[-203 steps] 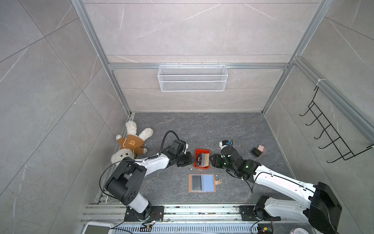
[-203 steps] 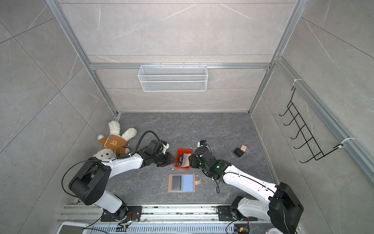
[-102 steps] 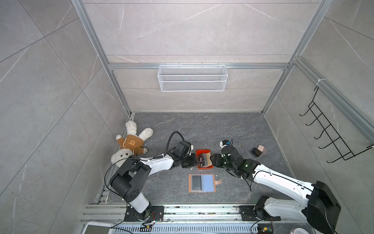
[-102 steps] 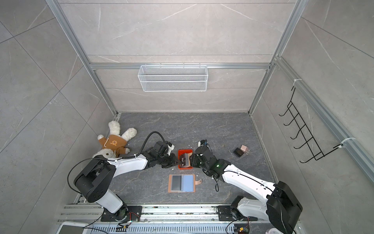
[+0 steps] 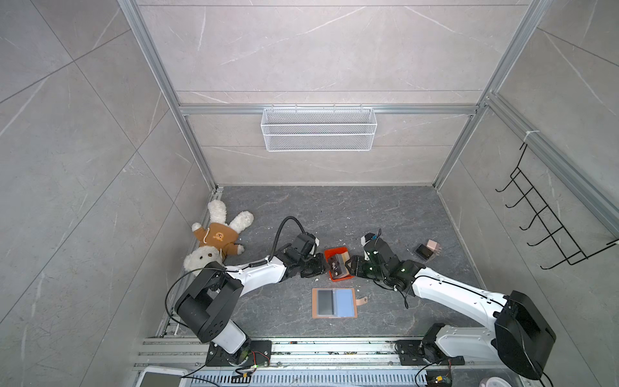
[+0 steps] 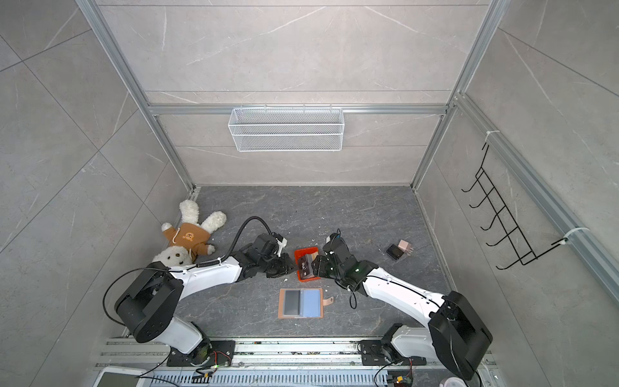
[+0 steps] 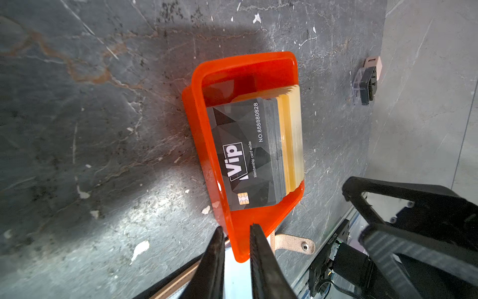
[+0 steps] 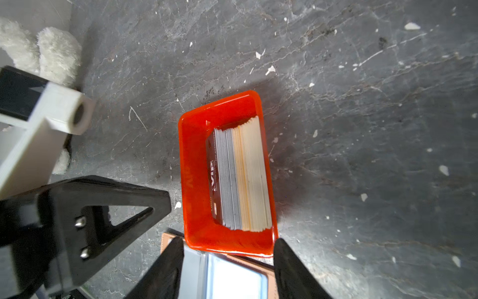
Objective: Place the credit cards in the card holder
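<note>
The credit cards [image 7: 245, 152] stand as a stack on edge in an orange tray [image 7: 201, 124], a black "VIP" card facing out and pale ones behind. In both top views the tray [image 5: 336, 250] [image 6: 305, 250] sits mid-floor with the cards [image 5: 338, 263] inside. My left gripper [image 7: 236, 227] [image 5: 318, 264] is shut on the tray's near corner wall. The right gripper [image 8: 228, 240] [image 5: 351, 264] is open, its fingers straddling the tray's [image 8: 191, 168] end just off its sides. The card holder [image 5: 334, 303] [image 8: 232, 277] lies open in front of the tray, sleeves up.
A plush bear [image 5: 214, 244] lies at the left wall. A small black-and-pink block pair [image 5: 427, 250] sits to the right of the tray. A wire basket [image 5: 318, 129] hangs on the back wall and a hook rack [image 5: 542, 221] on the right wall.
My left gripper moved right up to the tray and narrowed onto its corner. The right gripper's jaws spread wider around the tray's end.
</note>
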Motion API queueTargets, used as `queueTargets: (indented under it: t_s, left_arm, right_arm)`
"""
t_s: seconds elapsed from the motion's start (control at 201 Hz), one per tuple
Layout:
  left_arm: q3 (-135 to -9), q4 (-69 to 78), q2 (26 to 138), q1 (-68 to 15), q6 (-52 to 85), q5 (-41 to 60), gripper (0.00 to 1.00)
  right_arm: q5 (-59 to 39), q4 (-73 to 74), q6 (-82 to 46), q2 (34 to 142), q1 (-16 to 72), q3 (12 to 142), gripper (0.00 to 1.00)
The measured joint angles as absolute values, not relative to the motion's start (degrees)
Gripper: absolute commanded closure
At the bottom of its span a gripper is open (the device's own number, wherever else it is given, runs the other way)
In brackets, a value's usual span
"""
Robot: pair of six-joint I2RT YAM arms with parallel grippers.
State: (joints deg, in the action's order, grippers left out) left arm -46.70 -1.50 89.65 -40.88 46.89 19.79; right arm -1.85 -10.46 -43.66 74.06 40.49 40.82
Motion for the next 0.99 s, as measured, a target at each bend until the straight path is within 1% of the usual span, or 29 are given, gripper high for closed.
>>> queueTargets:
  t_s: [0.159, 0.383, 0.572, 0.766, 0.99]
  left_arm:
    - [-50.09, -2.66, 90.06, -40.88, 46.26, 20.18, 0.80]
    - [-55.11, -3.31, 94.52, -40.91, 45.74, 21.08, 0.84]
    - [-58.46, -7.38, 97.93, -41.67, 44.66, 19.59, 0.87]
    - [-61.84, -10.17, 100.44, -42.33, 43.53, 17.89, 0.89]
    - [-62.24, -12.56, 101.69, -42.48, 42.83, 16.49, 0.91]
  right_arm:
    - [-3.57, -10.44, -42.76, 75.37, 39.75, 40.91, 0.42]
    - [-6.09, -10.37, -40.86, 78.30, 37.39, 41.95, 0.36]
    - [-8.64, -10.26, -38.76, 80.62, 35.53, 43.72, 0.32]
    - [-10.72, -10.28, -36.86, 83.53, 35.09, 45.93, 0.31]
    - [-12.25, -10.76, -34.83, 87.33, 34.94, 48.49, 0.31]
